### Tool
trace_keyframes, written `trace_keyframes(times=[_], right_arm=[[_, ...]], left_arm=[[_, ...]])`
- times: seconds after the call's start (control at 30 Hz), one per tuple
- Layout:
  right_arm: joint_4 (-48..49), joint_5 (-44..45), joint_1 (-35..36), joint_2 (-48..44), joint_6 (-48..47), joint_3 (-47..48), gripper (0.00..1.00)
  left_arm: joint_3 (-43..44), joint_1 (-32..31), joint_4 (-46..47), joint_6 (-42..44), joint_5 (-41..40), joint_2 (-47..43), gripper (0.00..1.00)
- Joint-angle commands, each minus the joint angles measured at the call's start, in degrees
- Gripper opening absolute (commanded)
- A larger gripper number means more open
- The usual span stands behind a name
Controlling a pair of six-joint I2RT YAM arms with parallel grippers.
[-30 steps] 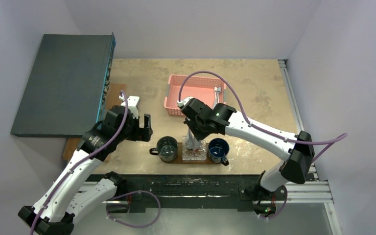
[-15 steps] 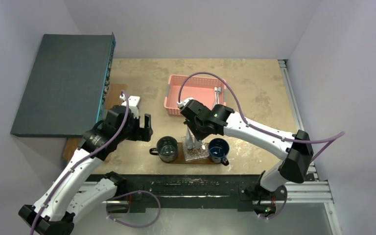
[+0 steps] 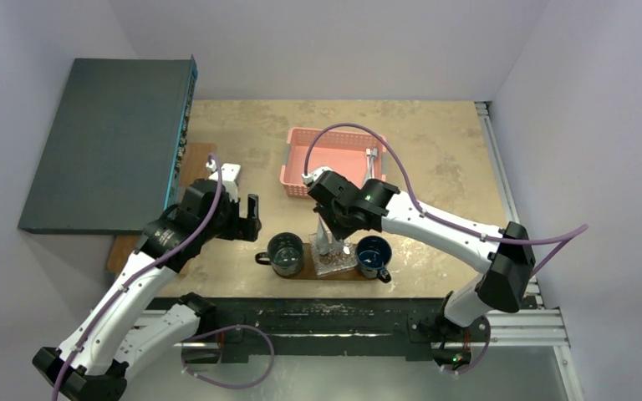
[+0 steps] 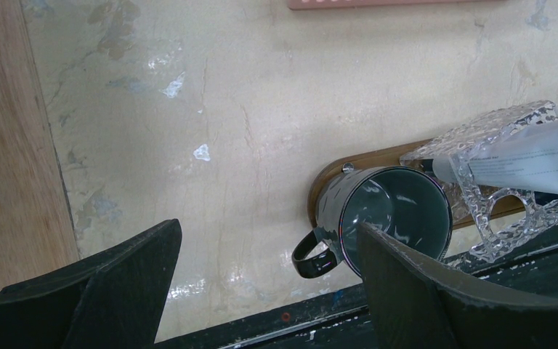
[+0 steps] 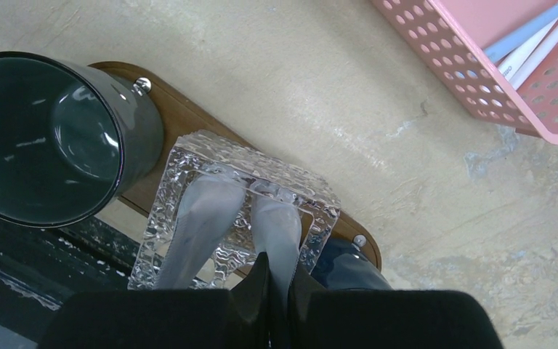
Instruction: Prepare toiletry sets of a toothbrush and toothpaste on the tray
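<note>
Grey slab (image 3: 109, 142) way over on the left, big and flat, with a strip of pale wooden board (image 3: 121, 251) poking out from under it. Next along, the left gripper (image 3: 249, 219), fingers (image 4: 116, 283) spread wide with nothing between them but bare tabletop (image 4: 261, 109); hovering just left of the tray, touching nothing. Then the tray (image 5: 176, 120) itself: dark brown wood, long with rounded ends, lying along the near edge of the table, roughly centre. On its left end, a dark mug (image 3: 285, 253), upright, handle sticking out to the left. Middle of the tray, a clear bumpy holder (image 3: 332, 261) with holes in the top. Standing in it, side by side in the right wrist view: the first toothpaste tube (image 5: 202, 218) in the left hole, on its own, nothing gripping it. Then the second toothpaste tube (image 5: 276, 229) in the hole right beside it, top end pinched between the closed-up fingers of the right gripper (image 5: 276, 280), hanging directly above the holder. From the left wrist view, same kind of tube leaning into the holder at a slant, so not quite upright. Right end of the tray: a blue mug (image 3: 373, 253), mostly tucked under the gripper in the wrist shot, clear enough from the top camera. Further back, apart from the tray, a pink lattice basket (image 3: 326, 159) with pale blue and white toothbrushes (image 5: 527, 30) lying in its right half. Brush count too small to tell.
</note>
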Motion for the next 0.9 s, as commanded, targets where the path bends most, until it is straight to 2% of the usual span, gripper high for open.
trace_keyframes(times=[0.0,0.07,0.33,0.47,0.87], right_arm=[[2.5,1.2,0.5,-0.9,1.0,-0.7,0.08],[2.6,1.1,0.7,-1.2,1.3,-0.8,0.14],[2.0,1.0,1.2,-2.7,2.1,0.0,0.20],[0.9,2.1,1.6,-3.2,2.8,0.8,0.32],[-2.1,3.8,2.3,-8.6,5.8,1.5,0.40]], left_arm=[[0.5,0.3,1.8,1.0,-0.4,-0.1,0.89],[0.5,0.3,1.8,1.0,-0.4,-0.1,0.89],[0.5,0.3,1.8,1.1,-0.3,-0.3,0.89],[0.4,0.3,1.7,1.1,-0.3,-0.4,0.89],[0.3,0.3,1.6,1.0,-0.1,-0.8,0.89]])
